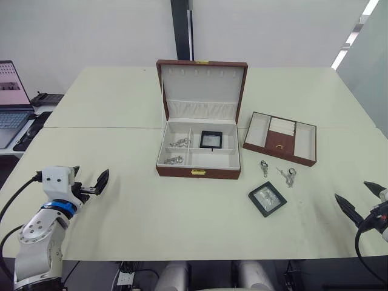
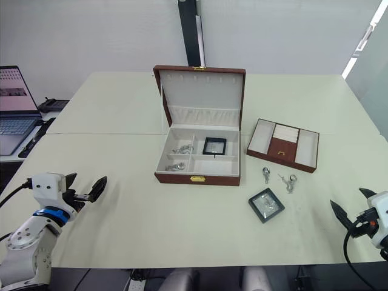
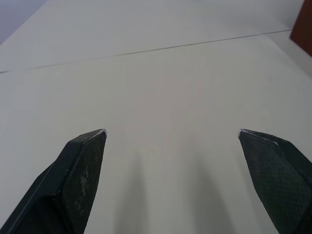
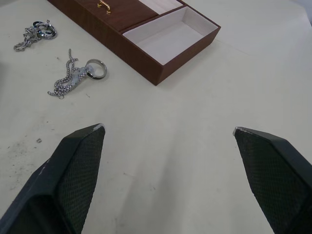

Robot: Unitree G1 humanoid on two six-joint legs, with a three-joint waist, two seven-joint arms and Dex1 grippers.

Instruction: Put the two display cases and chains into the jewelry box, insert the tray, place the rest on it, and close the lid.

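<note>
Left eye view: we see the jewelry box (image 1: 199, 154) open at the middle of the desk (image 1: 121, 206), lid upright. Two chains (image 1: 176, 151) lie in its left compartments and one display case (image 1: 211, 140) sits in a rear compartment. We find the tray (image 1: 280, 138) just right of the box, the second display case (image 1: 267, 199) nearer the front edge, with two small trinkets (image 1: 277, 171) between them. Our left gripper (image 1: 88, 182) hovers near the front-left corner, jaws wide and empty; our right gripper (image 1: 359, 200) near the front-right corner, likewise wide.
</note>
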